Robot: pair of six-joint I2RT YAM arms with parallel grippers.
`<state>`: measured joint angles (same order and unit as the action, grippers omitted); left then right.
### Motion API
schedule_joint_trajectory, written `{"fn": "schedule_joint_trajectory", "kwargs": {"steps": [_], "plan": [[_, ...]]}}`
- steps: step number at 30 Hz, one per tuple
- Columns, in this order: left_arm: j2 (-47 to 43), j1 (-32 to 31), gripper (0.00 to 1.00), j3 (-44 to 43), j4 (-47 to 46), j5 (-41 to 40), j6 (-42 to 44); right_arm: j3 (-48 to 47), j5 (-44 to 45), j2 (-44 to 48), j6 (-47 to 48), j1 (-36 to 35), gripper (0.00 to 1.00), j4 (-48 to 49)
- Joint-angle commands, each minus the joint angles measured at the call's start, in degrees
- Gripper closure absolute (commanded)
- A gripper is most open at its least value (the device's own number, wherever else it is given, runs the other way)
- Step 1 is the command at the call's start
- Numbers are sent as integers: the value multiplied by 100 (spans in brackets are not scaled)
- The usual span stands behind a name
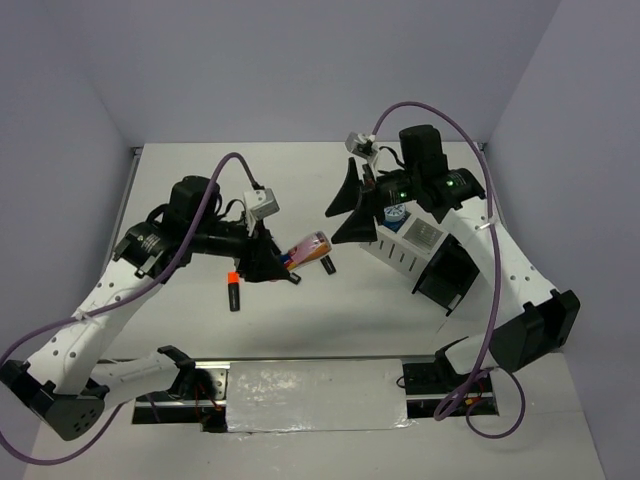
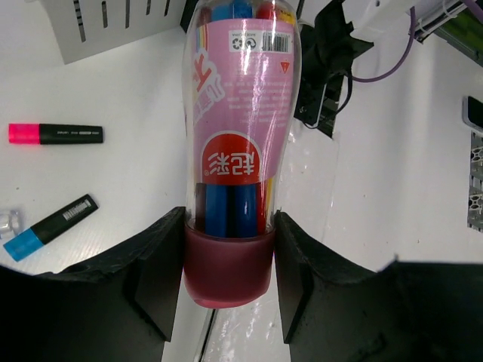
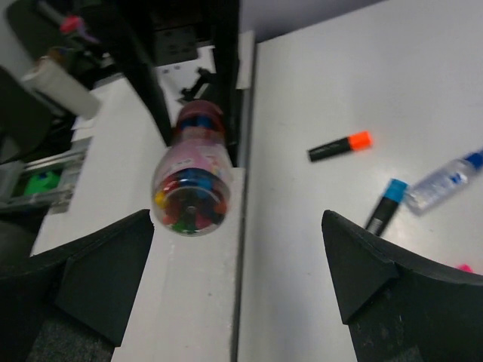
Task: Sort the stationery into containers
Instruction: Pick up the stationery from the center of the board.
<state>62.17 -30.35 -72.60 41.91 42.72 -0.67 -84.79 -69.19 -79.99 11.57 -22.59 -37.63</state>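
The pink tube point(image 2: 240, 136) runs off the left wrist view's top edge, as does the white box point(image 2: 113, 26); the clear bottle point(image 2: 7, 222) shows only 1 corner.

top view looks down from behind; both wrist views share the pink tube point(image 2: 238, 151).

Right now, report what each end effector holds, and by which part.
The left end effector grips the clear plastic tube with the pink label by its dark red cap end. The right end effector is open and holds nothing.
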Motion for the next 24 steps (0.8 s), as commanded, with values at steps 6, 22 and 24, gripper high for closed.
{"fn": "schedule_joint_trajectory", "kwargs": {"steps": [6,22,24], "plan": [[67,20,100,-53,-183,377,5,83,-1538,88,-1196,-491,0,859],[260,20,100,-281,-579,667,-100,279,-156,0,-261,-826,23,-62],[304,29,100,-264,-588,738,-92,411,-191,70,-531,-835,29,210]]}}
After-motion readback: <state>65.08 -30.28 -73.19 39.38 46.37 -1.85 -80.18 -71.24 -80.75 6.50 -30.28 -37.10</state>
